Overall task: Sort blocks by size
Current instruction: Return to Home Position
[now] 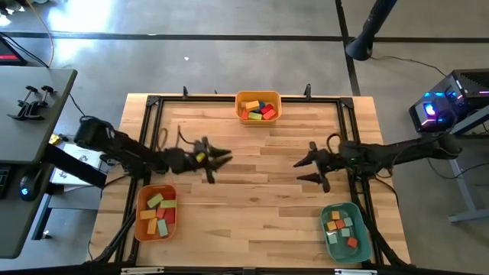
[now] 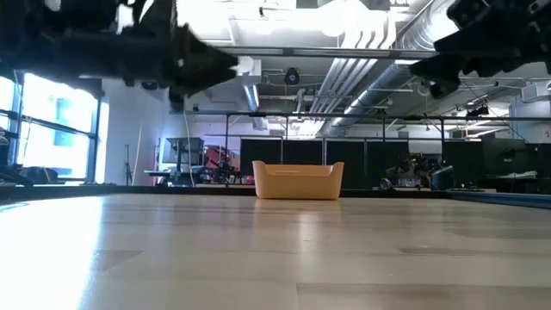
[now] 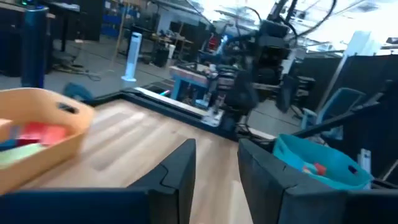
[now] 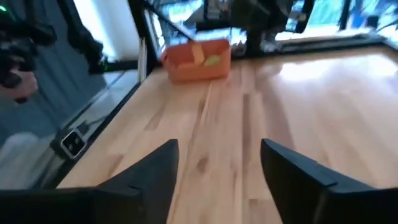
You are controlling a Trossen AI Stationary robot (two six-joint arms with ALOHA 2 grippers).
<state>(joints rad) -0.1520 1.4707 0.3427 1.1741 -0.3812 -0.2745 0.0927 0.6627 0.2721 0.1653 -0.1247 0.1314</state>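
All the blocks I see lie in three bins: several in the yellow-orange bin (image 1: 258, 107) at the far middle, several in the orange bin (image 1: 156, 212) at the near left, several in the teal bin (image 1: 345, 231) at the near right. My left gripper (image 1: 220, 159) hangs open and empty above the table's left middle, its fingers (image 3: 180, 171) pointing right. My right gripper (image 1: 306, 169) hangs open and empty above the right middle, its fingers (image 4: 155, 174) pointing left. In the low view both grippers are well above the tabletop.
The bare wooden tabletop (image 1: 260, 191) lies between the two grippers. A black frame rail (image 1: 244, 98) runs round the table. The far bin shows in the low view (image 2: 297, 181) and the left wrist view (image 3: 37, 130); the orange bin shows in the right wrist view (image 4: 198, 59).
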